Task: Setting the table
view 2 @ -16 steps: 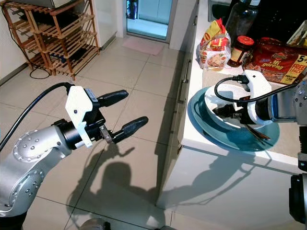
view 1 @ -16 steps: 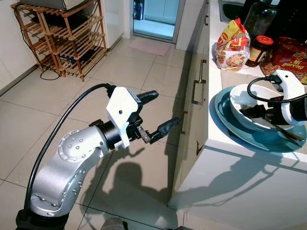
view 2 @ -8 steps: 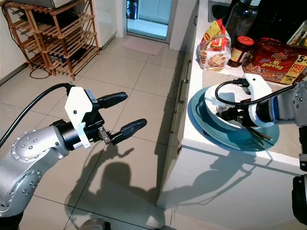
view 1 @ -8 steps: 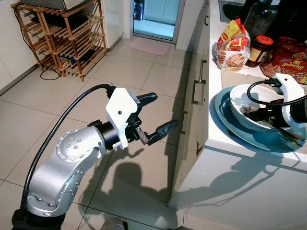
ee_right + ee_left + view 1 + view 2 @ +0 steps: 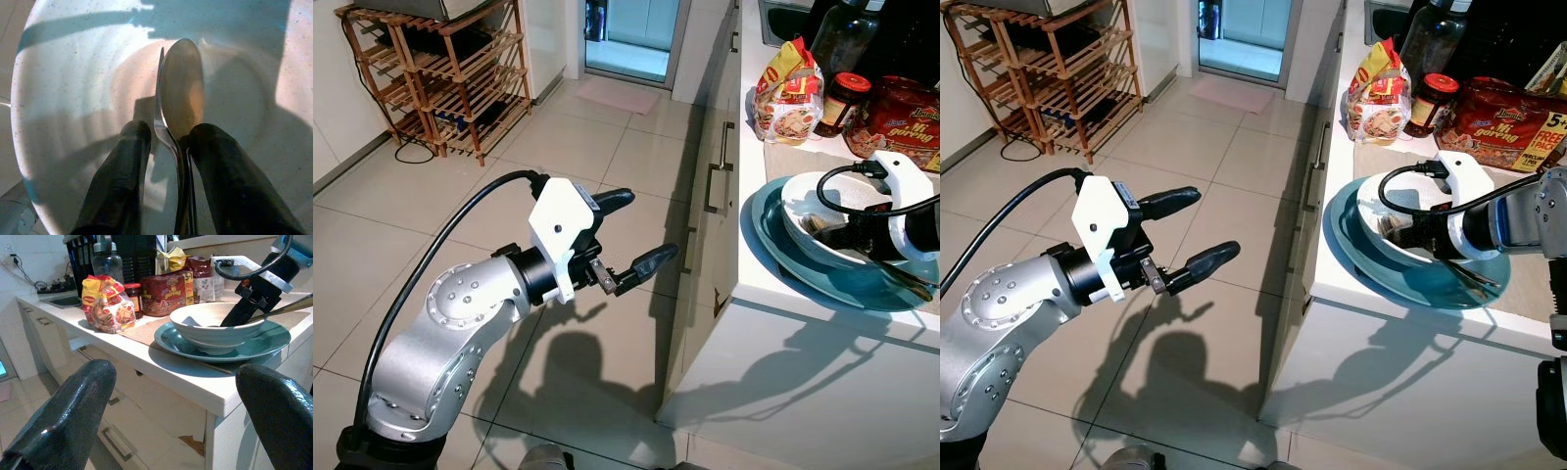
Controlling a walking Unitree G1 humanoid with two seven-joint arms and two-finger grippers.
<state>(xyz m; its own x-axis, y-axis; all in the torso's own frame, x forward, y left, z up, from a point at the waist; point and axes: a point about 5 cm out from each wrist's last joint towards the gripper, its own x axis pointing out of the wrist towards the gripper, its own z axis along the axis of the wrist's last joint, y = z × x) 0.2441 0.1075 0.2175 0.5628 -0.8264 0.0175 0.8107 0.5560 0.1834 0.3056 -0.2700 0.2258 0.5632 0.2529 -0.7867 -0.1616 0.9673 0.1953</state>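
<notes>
A white bowl (image 5: 800, 208) sits on a teal plate (image 5: 770, 240) near the counter's edge. My right gripper (image 5: 824, 227) reaches into the bowl, slightly open around a spoon (image 5: 182, 83) and a fork (image 5: 160, 122) lying together between its fingers. The spoon's head rests on the bowl's bottom, and the handles (image 5: 907, 279) stick out behind the gripper over the plate. My left gripper (image 5: 644, 227) hangs open over the tiled floor, left of the counter, with nothing in it. It faces the bowl (image 5: 215, 328) and plate (image 5: 274, 338).
Behind the plate stand a noodle packet (image 5: 788, 93), a dark jar (image 5: 843, 102), a red snack bag (image 5: 903, 113) and a bottle (image 5: 842, 34). Cabinet drawers with a handle (image 5: 715, 166) lie under the counter. A wooden rack (image 5: 440, 73) is at the far left, a doorway (image 5: 631, 39) beyond.
My right gripper has barely moved inside the bowl with the cutlery in it. The left arm has barely moved.
</notes>
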